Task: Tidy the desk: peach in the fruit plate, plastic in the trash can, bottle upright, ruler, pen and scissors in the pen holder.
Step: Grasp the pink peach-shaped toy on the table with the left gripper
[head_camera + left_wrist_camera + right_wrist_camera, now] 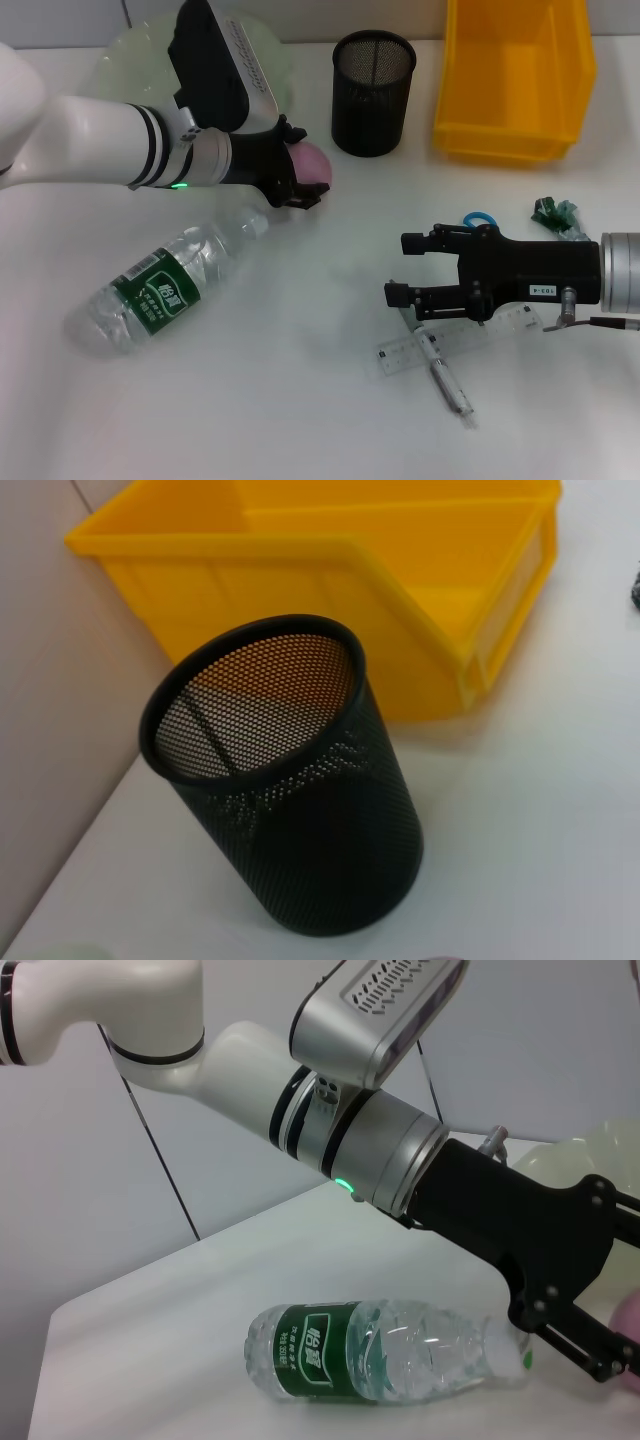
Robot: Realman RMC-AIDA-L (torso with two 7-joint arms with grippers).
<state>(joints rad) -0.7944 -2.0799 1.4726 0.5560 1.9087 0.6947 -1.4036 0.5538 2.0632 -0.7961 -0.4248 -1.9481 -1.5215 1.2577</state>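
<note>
On the white bench (300, 400), nearest the robot, a clear ruler (405, 352) lies flat with a pen (447, 385) lying across it, the pen's tip pointing toward the front edge. Directly above them hangs the right pincer (397, 268), its black fingers spread apart and holding nothing, reaching in from the right side. A blue scissors handle (479, 219) peeps out from behind the pincer's body, and a scrap of green plastic (556, 214) lies on the bench just beyond the right arm's wrist.

To the left, a water bottle (165, 287) with a green label lies on its side, its cap end pointing toward the middle of the bench; the right wrist view shows the same bottle (385, 1352) lying flat below the left arm.

Farther back, the left pincer (305, 180) is clamped around a pink peach (312, 165), holding it just beyond the bottle's cap. Behind the left arm sits the pale green fruit plate (130, 55), largely hidden by the arm.

At the far edge stands the black mesh pen holder (372, 92), upright, and just to its right the yellow bin (515, 75), the two near but apart.
</note>
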